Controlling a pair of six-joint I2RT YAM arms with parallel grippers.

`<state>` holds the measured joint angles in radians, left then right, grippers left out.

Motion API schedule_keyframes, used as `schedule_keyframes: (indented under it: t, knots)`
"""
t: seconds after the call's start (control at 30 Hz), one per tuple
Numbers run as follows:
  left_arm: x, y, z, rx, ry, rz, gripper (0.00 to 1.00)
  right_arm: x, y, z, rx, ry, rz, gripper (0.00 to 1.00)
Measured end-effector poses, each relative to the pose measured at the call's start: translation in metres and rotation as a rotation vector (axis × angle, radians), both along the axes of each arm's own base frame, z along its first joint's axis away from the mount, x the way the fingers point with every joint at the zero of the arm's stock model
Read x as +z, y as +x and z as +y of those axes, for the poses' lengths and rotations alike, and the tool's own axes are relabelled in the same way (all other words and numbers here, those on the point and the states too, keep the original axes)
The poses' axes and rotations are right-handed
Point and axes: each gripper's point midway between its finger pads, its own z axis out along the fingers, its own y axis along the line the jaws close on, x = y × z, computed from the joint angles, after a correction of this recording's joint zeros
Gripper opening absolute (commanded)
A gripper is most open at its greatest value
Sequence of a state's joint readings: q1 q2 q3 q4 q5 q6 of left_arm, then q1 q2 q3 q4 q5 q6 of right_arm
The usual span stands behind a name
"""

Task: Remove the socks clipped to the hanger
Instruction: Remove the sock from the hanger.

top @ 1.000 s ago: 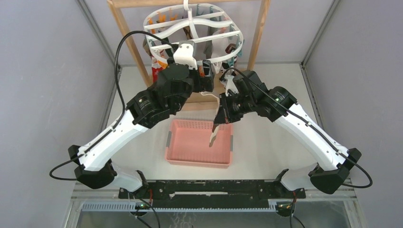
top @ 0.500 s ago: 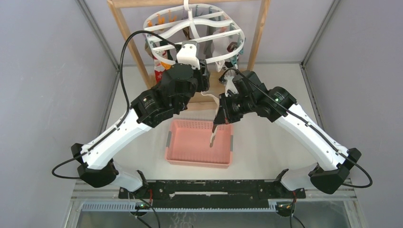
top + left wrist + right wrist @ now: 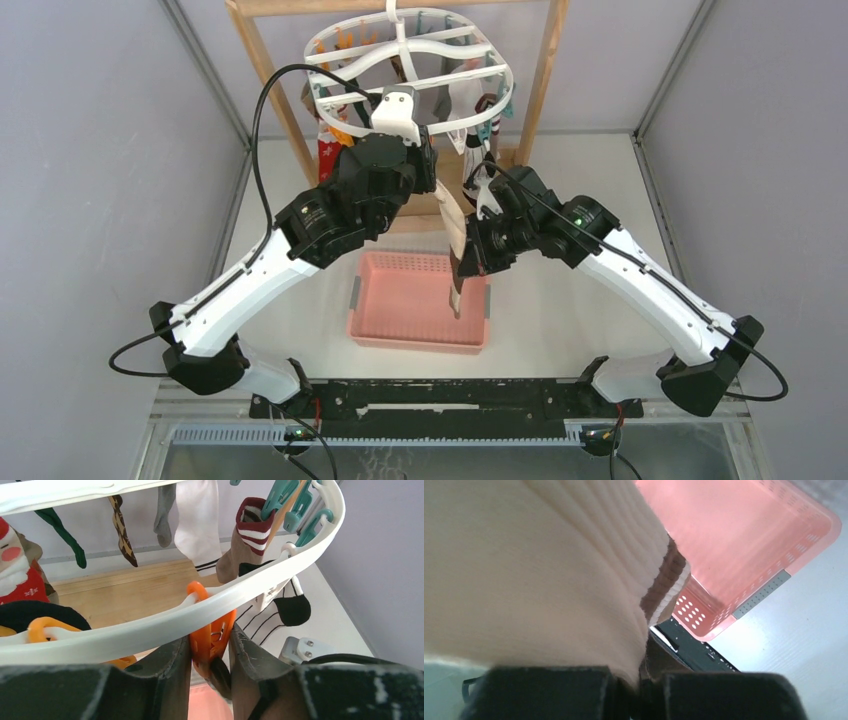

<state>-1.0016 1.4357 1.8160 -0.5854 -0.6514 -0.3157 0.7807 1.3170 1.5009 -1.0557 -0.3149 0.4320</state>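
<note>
The left gripper [image 3: 210, 675] squeezes the orange clip [image 3: 212, 630] under the hanger [image 3: 280, 575] rim. The right gripper [image 3: 641, 680] is clamped on the beige brown-striped sock [image 3: 549, 565], stretched taut from the hanger above the pink basket [image 3: 415, 343].

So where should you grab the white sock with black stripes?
Probably its loose bottom end, by the black stripes, coming up from below. The white sock hangs straight down from the hanger, held at its top, with open space underneath.
</note>
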Motion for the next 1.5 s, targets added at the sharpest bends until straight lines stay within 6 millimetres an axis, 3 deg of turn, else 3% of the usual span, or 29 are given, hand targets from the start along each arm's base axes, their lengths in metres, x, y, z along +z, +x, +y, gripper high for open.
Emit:
schedule_keyframes:
  t: [0.1, 0.2, 0.8, 0.87, 1.0, 1.07, 1.3, 1.5]
  knots:
    - [0.0, 0.0, 0.0, 0.0, -0.001, 0.001, 0.56, -0.008, -0.005, -0.005, -0.001, -0.009, 0.007, 0.0]
    - [0.001, 0.0, 0.001, 0.002, -0.004, 0.001, 0.66, -0.013, -0.008, -0.009, -0.003, -0.017, 0.012, 0.0]
    - [0.002, 0.003, 0.008, 0.017, -0.031, 0.01, 0.55, -0.013, -0.006, -0.005, 0.003, -0.013, -0.001, 0.0]
    - [0.002, 0.003, 0.007, 0.015, -0.035, 0.012, 0.58, -0.013, -0.005, -0.002, 0.009, -0.019, -0.007, 0.0]
    - [0.002, 0.004, 0.007, 0.01, -0.042, 0.016, 0.76, -0.007, 0.001, 0.003, 0.014, -0.062, -0.047, 0.0]
    - [0.002, 0.004, 0.007, 0.011, -0.047, 0.018, 0.79, 0.001, 0.008, 0.006, 0.009, -0.075, -0.094, 0.0]
    - [0.002, 0.004, 0.008, 0.015, -0.047, 0.023, 0.78, 0.026, 0.031, 0.004, -0.032, -0.104, -0.217, 0.0]
    - [0.006, 0.007, 0.011, 0.023, -0.049, 0.024, 0.68, 0.024, 0.035, 0.0, -0.041, -0.133, -0.231, 0.0]
